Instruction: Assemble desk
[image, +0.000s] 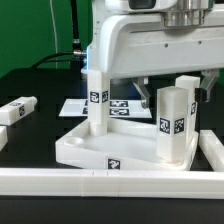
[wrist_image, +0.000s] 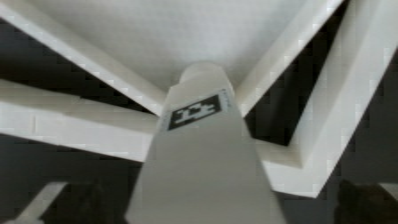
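At the exterior view's left a loose leg (image: 16, 111) lies on the black table (image: 40, 80), well apart from the desk slab (image: 100, 150). The slab lies flat in the middle, just behind the front border rail (image: 110, 182). The left upright leg (image: 97, 100) stands in the slab's back left corner, and the marker board (image: 120, 106) lies beyond it. The gripper (image: 150, 88) hangs over the slab with its jaws spread wide, holding nothing; in the wrist view a tagged leg (wrist_image: 201, 130) rises toward the camera with dark gaps on both sides. Further right two more stand upright: the front right leg (image: 172, 125) and, behind it, the back right leg (image: 188, 92).
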